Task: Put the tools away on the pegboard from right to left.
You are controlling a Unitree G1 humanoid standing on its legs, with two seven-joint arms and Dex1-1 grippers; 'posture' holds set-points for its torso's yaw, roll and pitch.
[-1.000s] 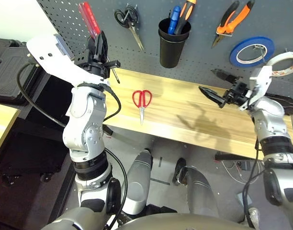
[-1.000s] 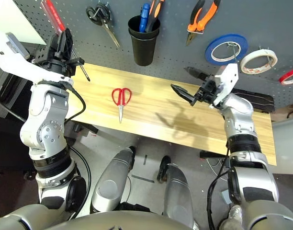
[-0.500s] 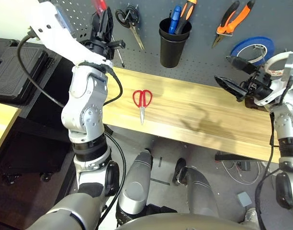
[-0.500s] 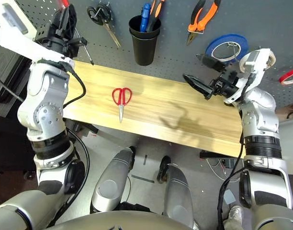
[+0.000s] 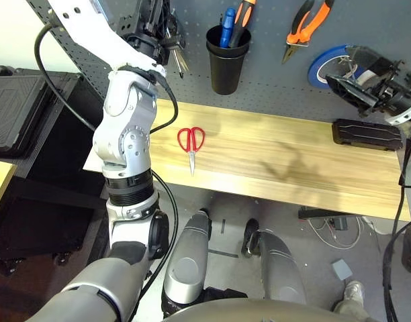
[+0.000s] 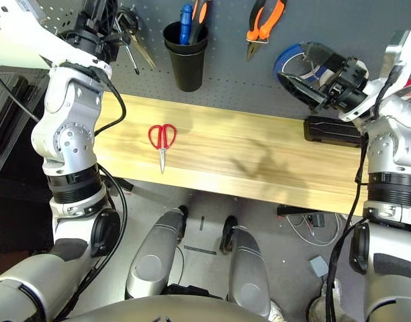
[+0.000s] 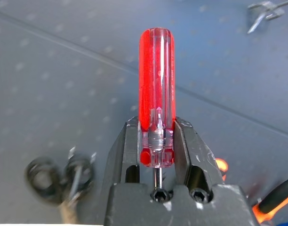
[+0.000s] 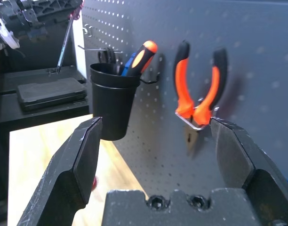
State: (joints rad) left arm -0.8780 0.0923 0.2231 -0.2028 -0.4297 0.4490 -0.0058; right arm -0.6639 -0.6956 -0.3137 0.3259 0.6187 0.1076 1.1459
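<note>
My left gripper [image 7: 156, 141] pinches the screwdriver [image 7: 156, 101] low on its handle, up at the pegboard [image 5: 272, 74] near the cup [image 5: 225, 59]. Right gripper [image 8: 156, 146] gapes wide, empty. Scissors [image 5: 191, 142] wait on the bench [image 5: 293, 161]. Slick handle, shallow hold: it may slip or pivot.

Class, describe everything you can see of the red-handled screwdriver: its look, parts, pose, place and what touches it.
The screwdriver has a slim, see-through red handle, plastic by the look, with a rounded end and a thin dark metal shaft. The left hand is shut on the handle's lower end, one black finger on each side. The handle points toward the dark grey pegboard, while the shaft runs back between the fingers. It is held up off the table.
</note>
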